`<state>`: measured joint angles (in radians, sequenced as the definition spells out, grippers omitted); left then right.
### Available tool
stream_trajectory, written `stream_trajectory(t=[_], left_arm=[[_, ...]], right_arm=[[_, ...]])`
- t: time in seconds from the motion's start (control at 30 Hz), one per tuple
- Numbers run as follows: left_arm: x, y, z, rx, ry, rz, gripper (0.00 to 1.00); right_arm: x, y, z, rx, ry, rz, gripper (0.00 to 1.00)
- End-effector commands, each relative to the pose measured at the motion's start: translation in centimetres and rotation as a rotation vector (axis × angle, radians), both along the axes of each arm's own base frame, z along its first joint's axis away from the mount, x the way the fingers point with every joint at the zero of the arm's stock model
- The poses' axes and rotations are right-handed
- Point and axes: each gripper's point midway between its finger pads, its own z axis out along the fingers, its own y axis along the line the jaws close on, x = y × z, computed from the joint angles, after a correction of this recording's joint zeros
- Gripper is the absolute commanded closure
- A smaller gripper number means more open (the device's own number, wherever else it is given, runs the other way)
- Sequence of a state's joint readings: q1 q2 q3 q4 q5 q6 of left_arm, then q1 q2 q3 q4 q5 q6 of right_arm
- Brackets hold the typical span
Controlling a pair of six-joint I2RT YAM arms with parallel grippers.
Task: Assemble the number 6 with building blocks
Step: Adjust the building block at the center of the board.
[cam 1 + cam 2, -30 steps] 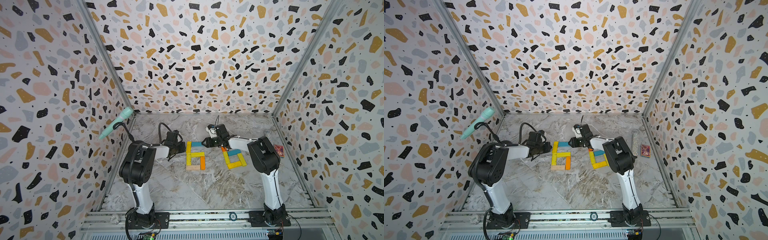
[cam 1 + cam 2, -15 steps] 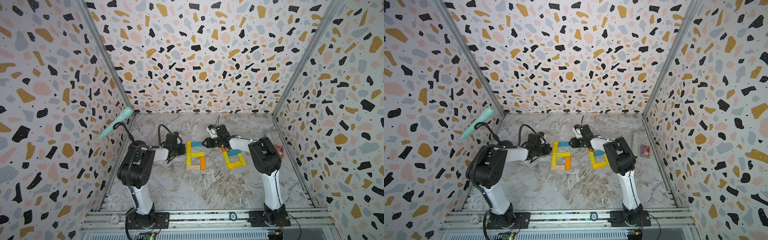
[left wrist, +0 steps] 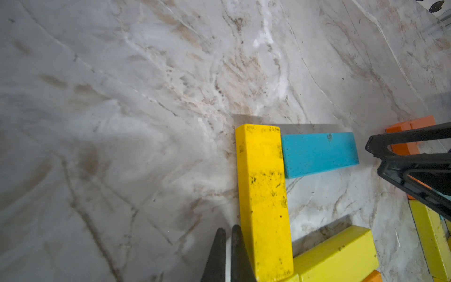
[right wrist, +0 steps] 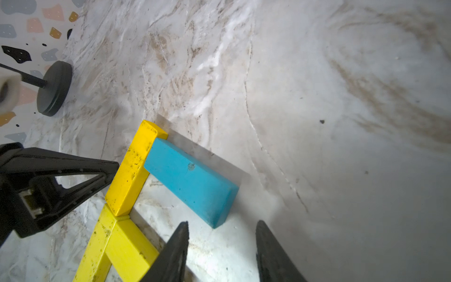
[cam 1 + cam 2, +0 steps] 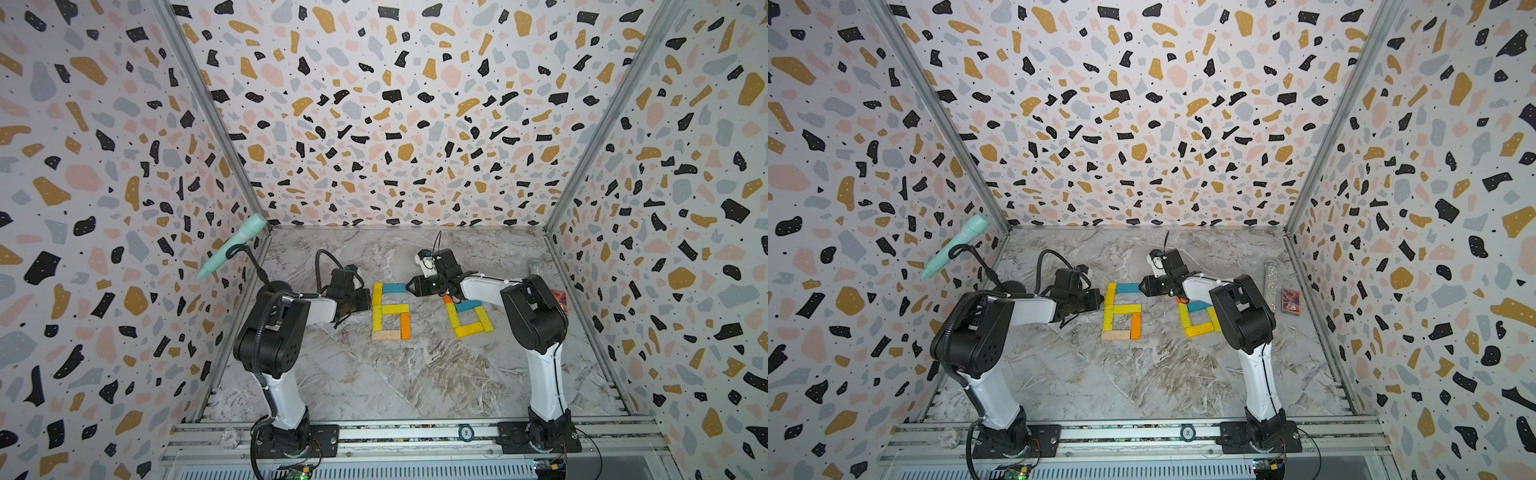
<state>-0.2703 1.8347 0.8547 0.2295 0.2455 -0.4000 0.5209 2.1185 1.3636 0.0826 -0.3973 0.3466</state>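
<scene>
Right wrist view cuts the right hand (image 4: 223, 222) down to two finger ends. They are spread moderately with nothing gripped. The blue plank (image 4: 190, 182) stops just short of them on the worktop (image 4: 317, 122).

In both top views the right arm (image 5: 486, 286) hides the head of the right six (image 5: 473, 330), and only a corner of its orange plank (image 5: 446, 298) shows. The left six (image 5: 395, 309), at centre frame, lies whole, with the blue plank as its top bar.

Compared with a second ago, no plank has shifted and both arms have hardly moved.

The left hand (image 3: 228, 229) is pinched fully together and empty. Its tips sit right beside the outer face of the top yellow plank (image 3: 262, 195); I cannot tell whether they touch it.
</scene>
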Motion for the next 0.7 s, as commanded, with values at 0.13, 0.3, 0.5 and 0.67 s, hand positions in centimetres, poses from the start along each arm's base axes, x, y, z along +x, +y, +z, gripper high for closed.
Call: stream_trajectory(t=[0.13,0.3,0.5,0.67], left_arm=[[-4.4,0.9,-4.6,0.064,0.187,-0.015,1.0],[-4.5,0.9,-4.9,0.065,0.193,-0.018,1.0],[-4.7,1.0,-5.3,0.071,0.202,-0.016,1.0],[-5.0,1.3,-5.9,0.085,0.22,-0.011,1.0]], right_arm=[[0.1,-0.2,3.3,0.018,-0.068,-0.002,0.53],[0.1,-0.2,3.4,0.015,-0.069,-0.004,0.53],[0.1,-0.3,3.3,0.012,-0.067,-0.005,0.53],[0.0,-0.3,3.4,0.01,-0.07,-0.005,0.53]])
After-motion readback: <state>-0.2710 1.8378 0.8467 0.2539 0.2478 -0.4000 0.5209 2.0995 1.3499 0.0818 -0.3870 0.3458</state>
